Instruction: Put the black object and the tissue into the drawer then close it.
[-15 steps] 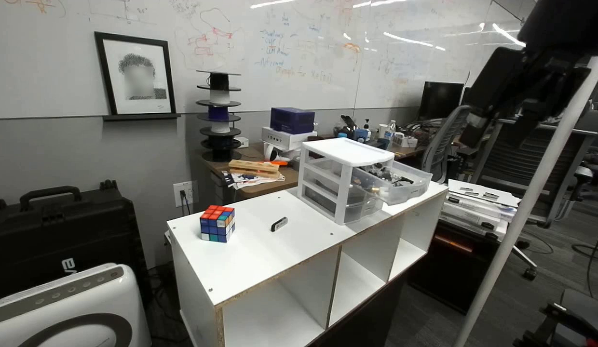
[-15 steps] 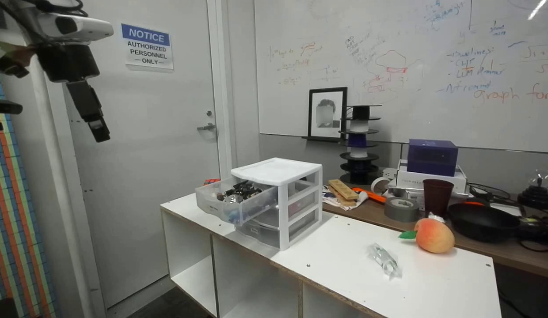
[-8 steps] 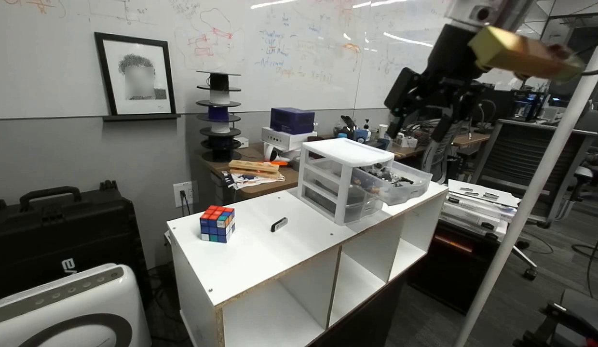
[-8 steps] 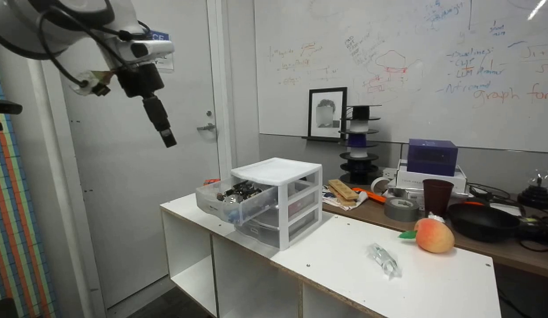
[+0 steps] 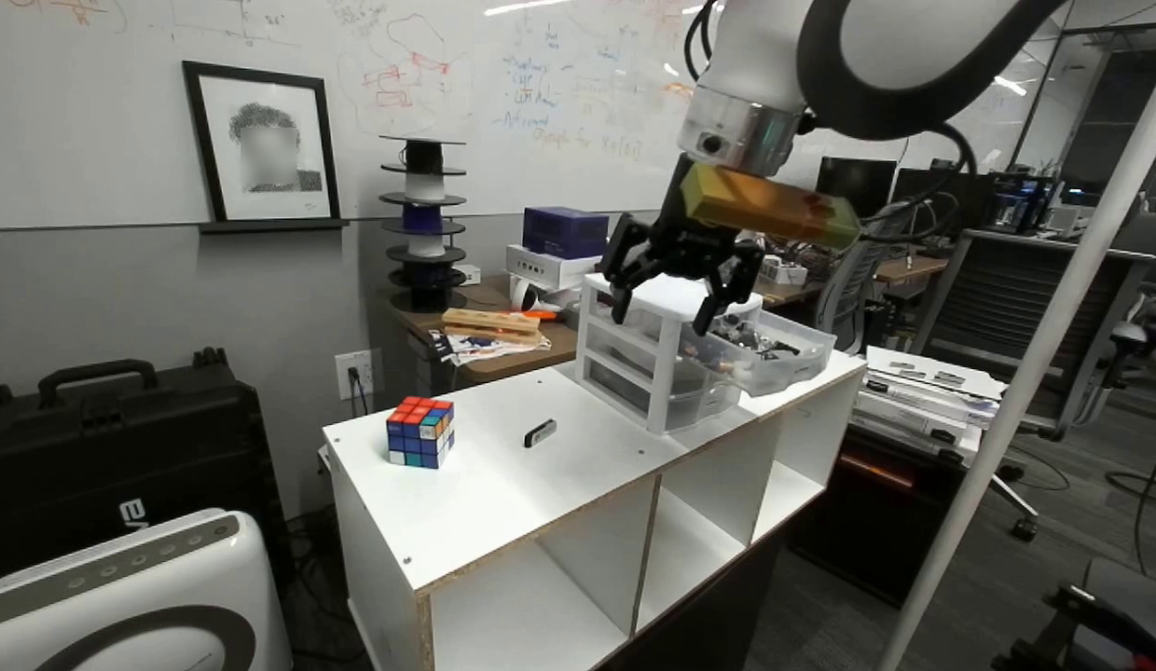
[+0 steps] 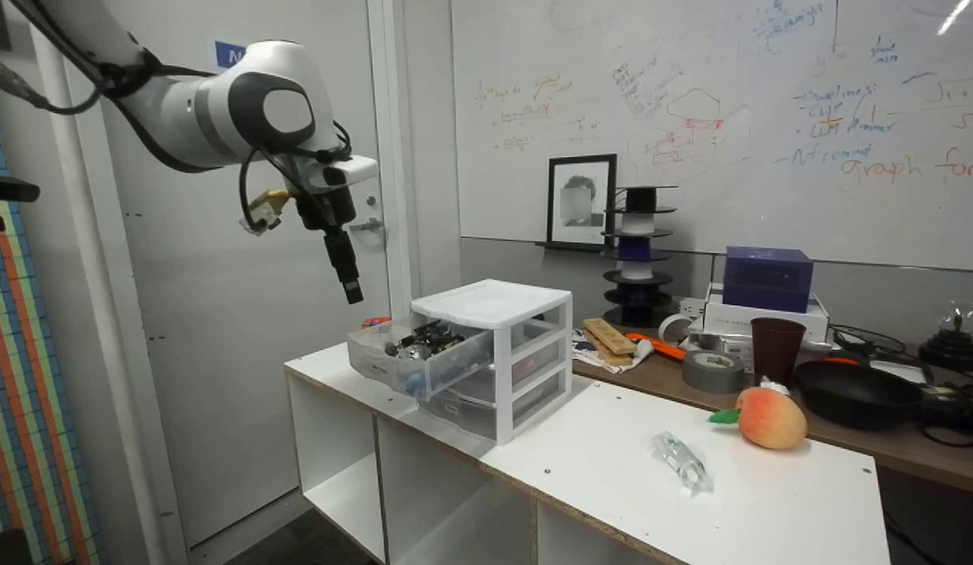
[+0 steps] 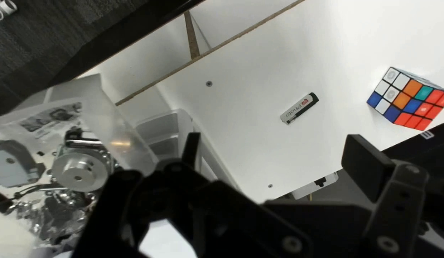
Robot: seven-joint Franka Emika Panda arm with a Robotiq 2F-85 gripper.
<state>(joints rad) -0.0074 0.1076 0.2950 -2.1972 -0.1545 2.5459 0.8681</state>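
The black object, a small silver-and-black stick (image 5: 540, 433), lies on the white shelf top; it also shows in the wrist view (image 7: 299, 108). The tissue, a crumpled whitish clear piece (image 6: 683, 463), lies at the other end of the shelf, hidden from the other views. The top translucent drawer (image 5: 788, 363) is pulled out, full of metal and black parts; it shows in an exterior view (image 6: 400, 365) and at the left of the wrist view (image 7: 111, 125). My gripper (image 5: 664, 312) is open and empty, above shelf height near the drawer unit (image 6: 502, 353), fingers pointing down (image 6: 353, 294).
A puzzle cube (image 5: 419, 433) stands beyond the black object, also in the wrist view (image 7: 404, 98). A peach (image 6: 771, 418) lies near the tissue. A desk (image 5: 485, 368) with spools and boxes stands behind the shelf (image 5: 494, 503). A white pole (image 5: 1025, 391) stands in front.
The arm has swung in from the side toward the drawer unit and come down; the gripper now shows open near it. The drawer, black object and tissue have not moved.
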